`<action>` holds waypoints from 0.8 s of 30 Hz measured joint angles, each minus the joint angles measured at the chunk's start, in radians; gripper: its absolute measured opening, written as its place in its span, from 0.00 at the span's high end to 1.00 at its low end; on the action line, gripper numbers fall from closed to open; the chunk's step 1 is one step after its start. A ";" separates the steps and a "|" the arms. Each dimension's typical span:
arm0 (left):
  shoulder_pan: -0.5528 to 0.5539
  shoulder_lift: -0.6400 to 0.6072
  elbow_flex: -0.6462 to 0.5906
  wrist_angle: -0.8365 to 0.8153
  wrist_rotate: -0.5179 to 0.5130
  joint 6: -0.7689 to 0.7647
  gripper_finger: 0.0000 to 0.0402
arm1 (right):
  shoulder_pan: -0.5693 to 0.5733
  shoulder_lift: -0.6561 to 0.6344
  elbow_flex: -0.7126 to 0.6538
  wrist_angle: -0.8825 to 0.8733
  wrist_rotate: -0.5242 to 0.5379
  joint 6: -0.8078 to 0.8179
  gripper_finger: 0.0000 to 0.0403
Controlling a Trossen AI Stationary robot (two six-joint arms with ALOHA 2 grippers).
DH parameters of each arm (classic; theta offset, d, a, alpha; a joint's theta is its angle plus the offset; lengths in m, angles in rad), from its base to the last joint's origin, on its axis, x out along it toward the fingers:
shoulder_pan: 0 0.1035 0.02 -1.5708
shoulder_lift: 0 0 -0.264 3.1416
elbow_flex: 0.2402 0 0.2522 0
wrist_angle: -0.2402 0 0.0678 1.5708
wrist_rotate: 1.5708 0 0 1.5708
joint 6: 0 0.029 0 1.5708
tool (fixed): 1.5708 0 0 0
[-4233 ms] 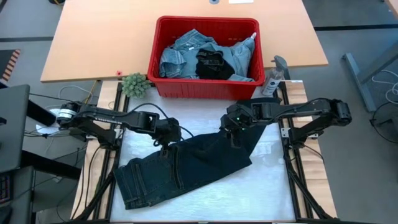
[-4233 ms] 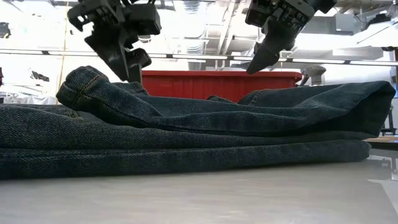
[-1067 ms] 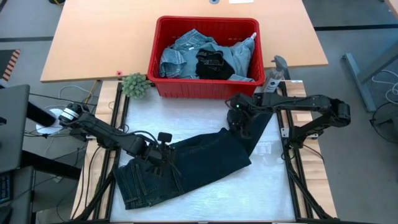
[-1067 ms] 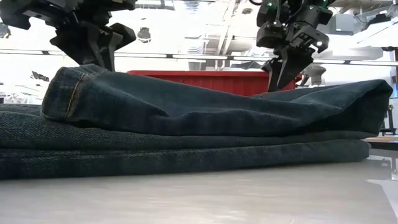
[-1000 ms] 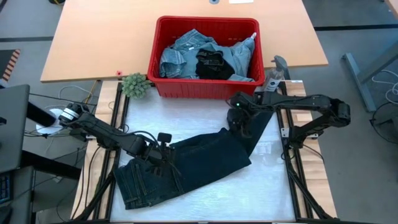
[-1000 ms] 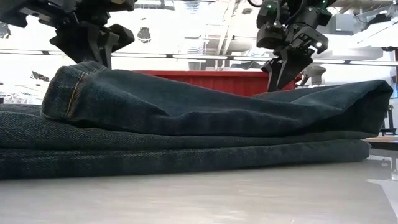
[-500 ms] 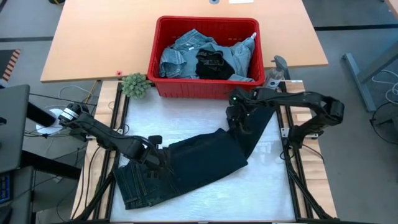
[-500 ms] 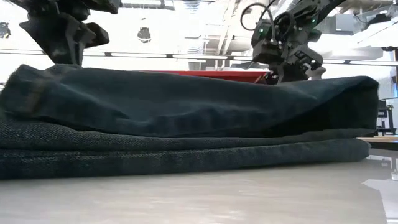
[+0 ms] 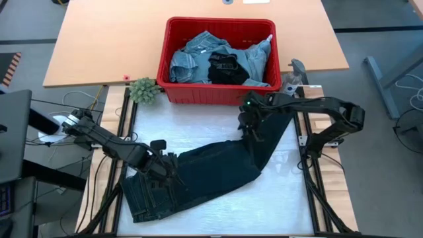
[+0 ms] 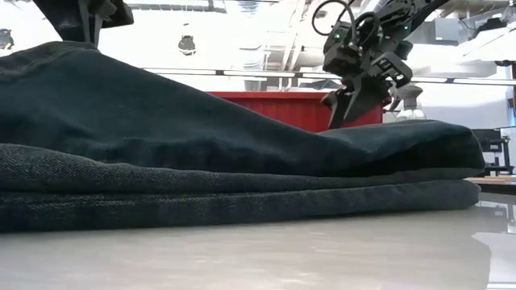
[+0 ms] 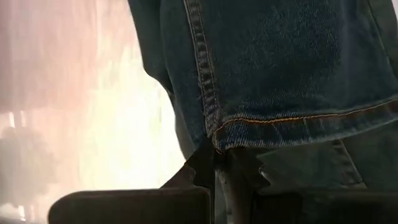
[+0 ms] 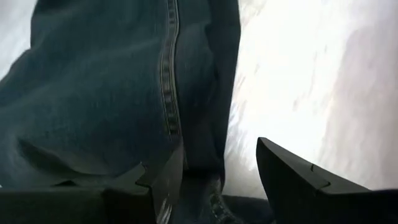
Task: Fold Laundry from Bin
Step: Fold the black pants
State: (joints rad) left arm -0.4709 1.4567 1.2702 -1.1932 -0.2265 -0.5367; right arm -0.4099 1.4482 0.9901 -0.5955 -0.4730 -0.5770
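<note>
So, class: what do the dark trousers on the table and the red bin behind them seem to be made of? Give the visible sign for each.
Dark trousers: likely denim, matte; the left wrist view shows twill weave and orange topstitching along the hem.
Red bin: probably moulded plastic, smooth with a slight sheen, rolled rim.

left gripper (image 11: 219,171) pinched closed, right gripper (image 12: 217,171) spread

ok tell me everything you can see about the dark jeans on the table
The dark jeans are deep indigo denim with tan stitching along seams and hem. They lie on the white work surface in front of the red bin, running diagonally, folded over themselves in layers. The left gripper is shut on the hem near the waist end, lifting that edge. The right gripper, jaws open, sits over the other end along a side seam.
</note>
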 joint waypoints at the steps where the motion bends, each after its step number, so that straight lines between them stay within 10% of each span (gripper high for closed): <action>1: 0.000 0.000 -0.003 0.000 0.014 -0.012 0.99 | 0.002 -0.004 0.000 0.007 -0.001 0.000 0.43; 24: -0.100 0.001 -0.005 0.024 -0.036 -0.182 0.99 | -0.196 0.065 0.001 -0.211 0.050 -0.079 0.47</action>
State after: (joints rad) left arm -0.5705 1.4578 1.2648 -1.1696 -0.2621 -0.7191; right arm -0.6061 1.5132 0.9913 -0.8061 -0.4232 -0.6557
